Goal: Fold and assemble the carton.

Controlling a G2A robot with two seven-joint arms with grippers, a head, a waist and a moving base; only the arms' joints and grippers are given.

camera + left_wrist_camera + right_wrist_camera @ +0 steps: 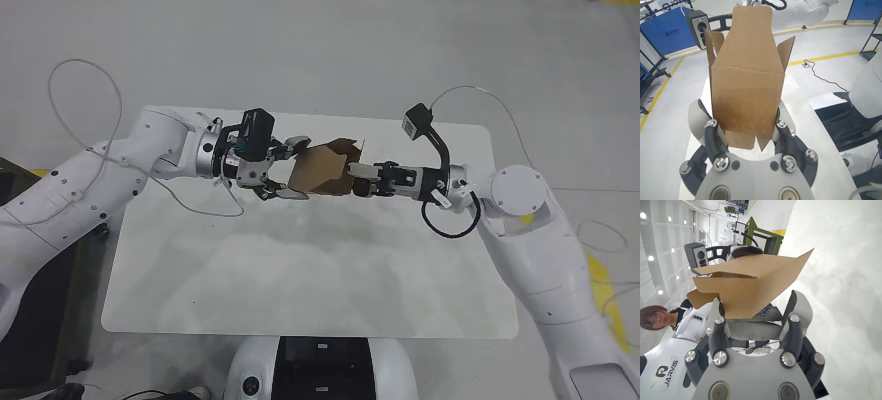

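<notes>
Gripping the carton [747, 91], the left hand [742, 115] should brace while the wide-open right hand [755, 300] tucks the end flap [752, 26] squarely.

Carton [325, 168] above table [300, 270], mid-air — left pincer [296, 168] at its left end, right pincer [358, 178] at right.

We're in a robot lab or test hall here, with yellow lines [829, 57] across the pale floor [829, 41], blue pegboard screens [668, 43] on stands, a lit white shelf wall [659, 247] and a green metal frame [748, 232].
</notes>
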